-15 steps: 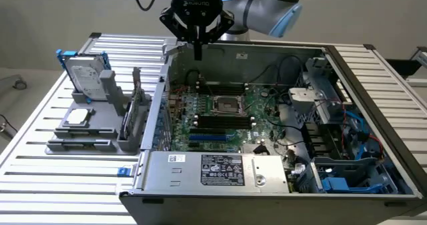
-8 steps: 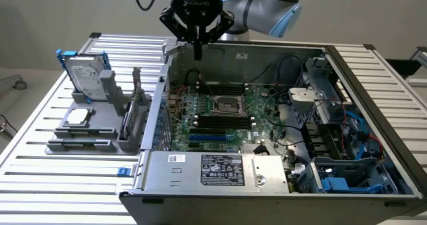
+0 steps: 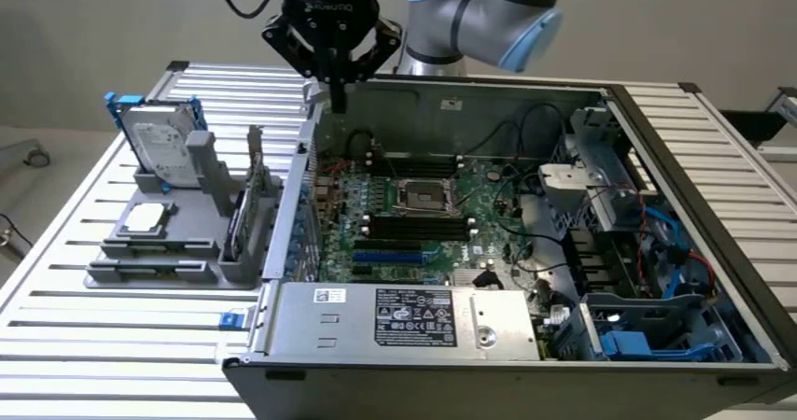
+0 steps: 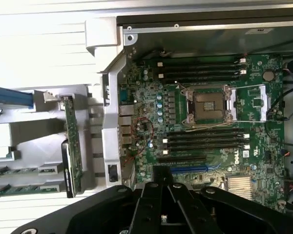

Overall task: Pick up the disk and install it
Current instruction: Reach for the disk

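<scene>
The disk (image 3: 162, 145), a silver-grey drive with a white label in a blue carrier, stands upright at the back of a grey holder (image 3: 149, 252) on the exterior view's left. In the wrist view the blue edge of the disk (image 4: 10, 99) is visible. My gripper (image 3: 336, 98) hangs above the back left corner of the open computer case (image 3: 373, 313), to the right of the disk and well apart from it. Its black fingers are shut together with nothing between them. In the wrist view the gripper (image 4: 162, 171) points down over the motherboard (image 4: 205, 141).
A small square silver chip (image 3: 146, 217) lies on the grey holder, and a green card (image 3: 256, 201) stands upright beside it. Inside the case are the CPU socket (image 3: 421, 196), cables and a blue drive bay (image 3: 648, 331) at the front right. Everything rests on a slatted metal table (image 3: 112, 336).
</scene>
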`<state>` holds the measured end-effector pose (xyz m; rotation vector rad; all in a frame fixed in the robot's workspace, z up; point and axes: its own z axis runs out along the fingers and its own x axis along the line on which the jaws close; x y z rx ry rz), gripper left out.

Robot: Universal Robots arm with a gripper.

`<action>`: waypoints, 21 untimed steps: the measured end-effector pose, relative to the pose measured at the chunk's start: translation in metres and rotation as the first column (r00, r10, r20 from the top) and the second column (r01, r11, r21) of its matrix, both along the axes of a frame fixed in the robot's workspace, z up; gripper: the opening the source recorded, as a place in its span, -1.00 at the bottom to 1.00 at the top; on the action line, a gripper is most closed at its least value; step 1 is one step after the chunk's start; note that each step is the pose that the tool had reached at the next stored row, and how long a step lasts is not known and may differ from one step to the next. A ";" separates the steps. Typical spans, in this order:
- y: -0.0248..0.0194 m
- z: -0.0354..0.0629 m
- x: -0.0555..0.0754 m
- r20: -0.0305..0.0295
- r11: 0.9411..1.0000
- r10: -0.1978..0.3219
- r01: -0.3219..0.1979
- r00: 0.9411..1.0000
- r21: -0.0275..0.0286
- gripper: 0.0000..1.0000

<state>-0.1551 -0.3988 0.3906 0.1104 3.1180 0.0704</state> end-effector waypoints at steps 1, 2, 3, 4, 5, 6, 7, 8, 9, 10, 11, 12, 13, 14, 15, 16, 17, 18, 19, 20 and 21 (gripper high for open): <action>0.0000 -0.0003 -0.005 0.000 1.000 0.000 0.000 1.000 -0.001 -0.79; 0.0000 -0.0007 -0.009 0.000 1.000 0.000 0.000 1.000 -0.002 -0.79; 0.0000 -0.0011 -0.014 0.000 1.000 0.000 0.000 1.000 -0.002 -0.79; 0.0000 -0.0015 -0.018 0.000 1.000 0.000 0.000 1.000 -0.003 -0.79; 0.0000 -0.0019 -0.023 0.000 1.000 0.000 0.000 1.000 -0.004 -0.79; 0.0000 -0.0023 -0.027 0.000 1.000 0.000 0.000 1.000 -0.004 -0.79; 0.0000 -0.0026 -0.032 0.000 1.000 0.000 0.000 1.000 -0.006 -0.79; 0.0000 -0.0029 -0.036 0.000 1.000 0.000 0.000 1.000 -0.007 -0.79; 0.0000 -0.0032 -0.041 0.000 1.000 0.000 0.000 1.000 -0.010 -0.79; 0.0000 -0.0035 -0.045 0.000 1.000 0.000 0.000 1.000 -0.012 -0.79; 0.0001 -0.0037 -0.050 0.000 1.000 0.000 0.000 1.000 -0.015 -0.79; 0.0002 -0.0040 -0.055 0.000 1.000 0.000 0.000 1.000 -0.019 -0.79; 0.0004 -0.0043 -0.059 0.000 1.000 0.000 0.000 1.000 -0.022 -0.79; 0.0006 -0.0046 -0.064 0.000 1.000 0.000 0.000 1.000 -0.026 -0.79; 0.0010 -0.0048 -0.069 -0.001 1.000 0.000 0.000 1.000 -0.029 -0.79; 0.0015 -0.0050 -0.073 -0.001 0.999 0.000 0.000 1.000 -0.032 -0.79; 0.0022 -0.0053 -0.077 -0.001 0.999 0.000 0.000 1.000 -0.036 -0.79; 0.0030 -0.0055 -0.082 -0.001 0.999 0.000 0.000 1.000 -0.040 -0.79; 0.0041 -0.0058 -0.086 -0.001 0.999 0.000 0.000 1.000 -0.043 -0.79; 0.0054 -0.0061 -0.091 -0.002 0.999 0.000 0.000 1.000 -0.047 -0.79; 0.0069 -0.0063 -0.095 -0.002 0.999 0.000 0.000 1.000 -0.051 -0.79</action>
